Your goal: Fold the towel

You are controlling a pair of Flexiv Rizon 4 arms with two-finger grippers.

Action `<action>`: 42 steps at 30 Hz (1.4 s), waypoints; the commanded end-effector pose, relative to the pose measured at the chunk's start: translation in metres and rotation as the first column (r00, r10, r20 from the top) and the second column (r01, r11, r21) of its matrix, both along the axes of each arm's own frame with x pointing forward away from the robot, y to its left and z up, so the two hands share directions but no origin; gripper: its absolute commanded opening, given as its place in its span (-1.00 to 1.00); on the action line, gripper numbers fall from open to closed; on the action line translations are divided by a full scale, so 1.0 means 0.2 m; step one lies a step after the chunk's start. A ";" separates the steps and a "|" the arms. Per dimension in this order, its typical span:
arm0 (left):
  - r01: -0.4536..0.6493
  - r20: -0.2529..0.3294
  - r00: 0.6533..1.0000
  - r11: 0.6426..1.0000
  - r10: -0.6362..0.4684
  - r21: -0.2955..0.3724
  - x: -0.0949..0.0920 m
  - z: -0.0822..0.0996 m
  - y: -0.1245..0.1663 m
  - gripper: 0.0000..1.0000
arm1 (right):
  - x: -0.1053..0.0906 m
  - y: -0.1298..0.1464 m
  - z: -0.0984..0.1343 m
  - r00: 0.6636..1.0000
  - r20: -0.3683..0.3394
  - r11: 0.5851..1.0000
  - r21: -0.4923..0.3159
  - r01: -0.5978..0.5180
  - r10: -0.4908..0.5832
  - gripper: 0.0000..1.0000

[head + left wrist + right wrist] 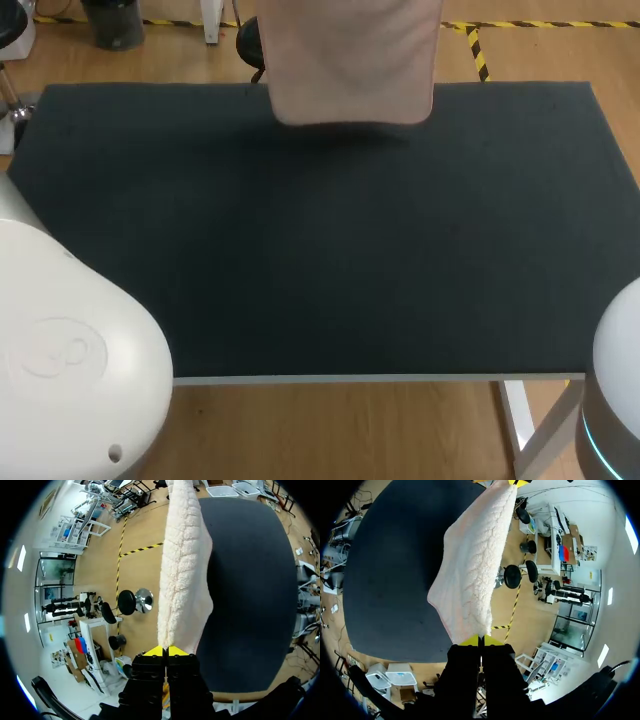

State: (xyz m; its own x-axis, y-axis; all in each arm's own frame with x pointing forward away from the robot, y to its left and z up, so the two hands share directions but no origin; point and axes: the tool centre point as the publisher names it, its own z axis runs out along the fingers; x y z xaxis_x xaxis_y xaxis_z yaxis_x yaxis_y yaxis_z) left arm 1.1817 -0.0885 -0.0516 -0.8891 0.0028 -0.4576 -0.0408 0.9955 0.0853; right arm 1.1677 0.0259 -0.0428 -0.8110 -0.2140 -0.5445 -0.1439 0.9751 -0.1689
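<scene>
Your left gripper and right gripper each pinch a corner of the hanging towel, likely soft, light and floppy, so corners are the best hold.

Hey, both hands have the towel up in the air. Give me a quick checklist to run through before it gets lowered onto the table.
1. Grip of the left hand on the towel: ok, shut on its edge.
2. Grip of the right hand: ok, shut on the towel's edge.
3. Towel spread between both hands, no twist: ok.
4. Lower edge over the table, near its far side: ok.
5. Lower edge touching the table: not yet.
</scene>
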 end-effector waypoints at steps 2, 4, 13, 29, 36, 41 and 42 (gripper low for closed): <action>0.033 -0.014 0.999 0.999 -0.032 0.027 -0.12 -0.14 -0.02 -1.00 | -0.14 0.01 -0.12 1.000 -0.012 0.999 -0.039 -0.021 0.021 -1.00; 0.058 -0.044 0.997 0.998 -0.057 0.038 -0.20 -0.24 -0.04 -1.00 | -0.21 0.01 -0.19 0.998 -0.038 0.998 -0.037 -0.041 0.040 -1.00; 0.095 -0.153 0.983 0.995 -0.097 -0.021 -0.60 -0.52 -0.04 -1.00 | -0.55 -0.09 -0.49 0.987 -0.162 1.000 -0.006 -0.009 0.008 -1.00; 0.094 -0.217 0.969 0.990 -0.115 -0.103 -0.98 -0.57 0.01 -1.00 | -0.94 -0.13 -0.60 0.975 -0.220 0.999 0.030 0.044 -0.037 -1.00; 0.087 -0.298 0.947 0.990 -0.116 -0.107 -0.94 -0.73 -0.04 -1.00 | -0.93 -0.12 -0.77 0.953 -0.296 0.997 0.015 0.074 -0.067 -1.00; 0.058 -0.374 0.922 0.991 -0.099 -0.119 -0.89 -0.89 -0.06 -1.00 | -0.90 -0.13 -0.94 0.926 -0.368 0.995 0.021 0.099 -0.084 -1.00; 0.050 -0.387 0.917 0.990 -0.097 -0.130 -0.88 -0.92 -0.06 -1.00 | -0.89 -0.13 -0.97 0.921 -0.380 0.994 0.020 0.107 -0.091 -1.00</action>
